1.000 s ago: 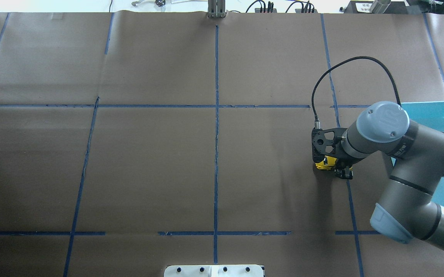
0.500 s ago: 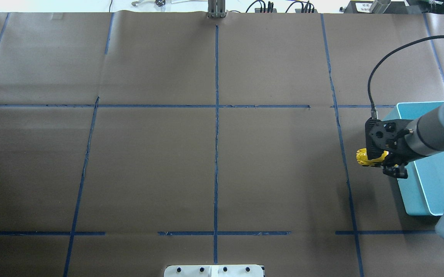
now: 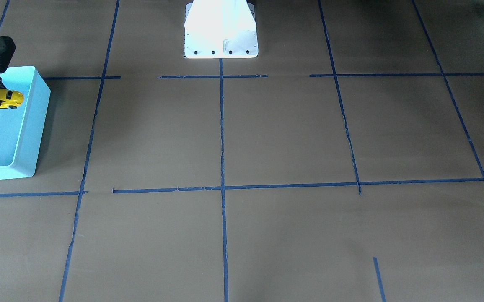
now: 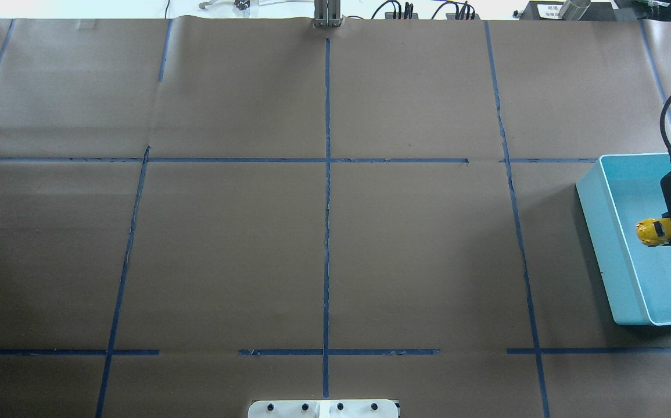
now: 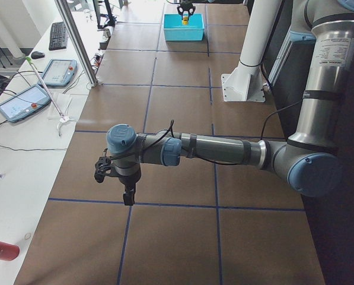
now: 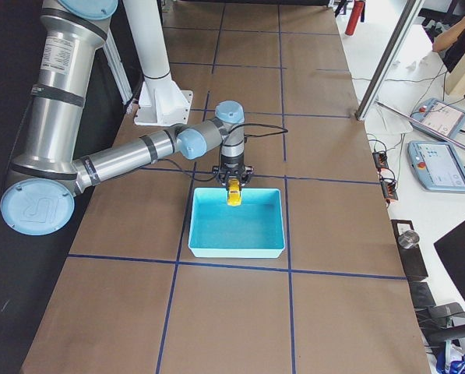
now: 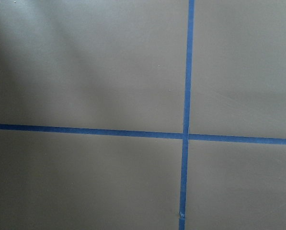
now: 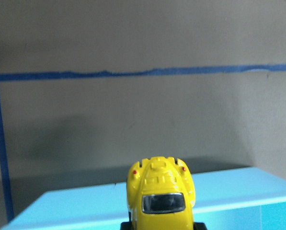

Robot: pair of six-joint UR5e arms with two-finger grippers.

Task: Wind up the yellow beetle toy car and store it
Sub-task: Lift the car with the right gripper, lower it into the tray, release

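Right gripper (image 6: 233, 185): fingers clamped on the flanks of the yellow beetle toy car (image 4: 653, 231), gripping it toward one end; the rest of the car sticks out free of the fingers.
Yellow beetle toy car: hangs inside the outline of the turquoise bin (image 4: 611, 249), near the bin wall that faces the table's middle. The right wrist view shows the free end over that wall's rim, pointing out toward the table. It looks clear of the bin floor, but how high cannot be told.
Right arm: reaches low across the table to the bin from the robot's side, wrist above the car, with a black cable (image 4: 667, 122) looping off the wrist past the bin's far wall.
Left gripper (image 5: 128, 195): points down at the table end opposite the bin, well apart from it. It shows only in the side view, so whether its fingers are apart or together cannot be told.
Left wrist view: only brown paper and a crossing of blue tape lines (image 7: 185, 136).
Turquoise bin: sits on the brown paper table cover (image 4: 416, 249), with nothing but the car within its walls.
White pedestal base (image 3: 221, 31): well apart from the bin, at the middle of the robot's edge of the table.
In the way: nothing lies between the car and the bin floor.
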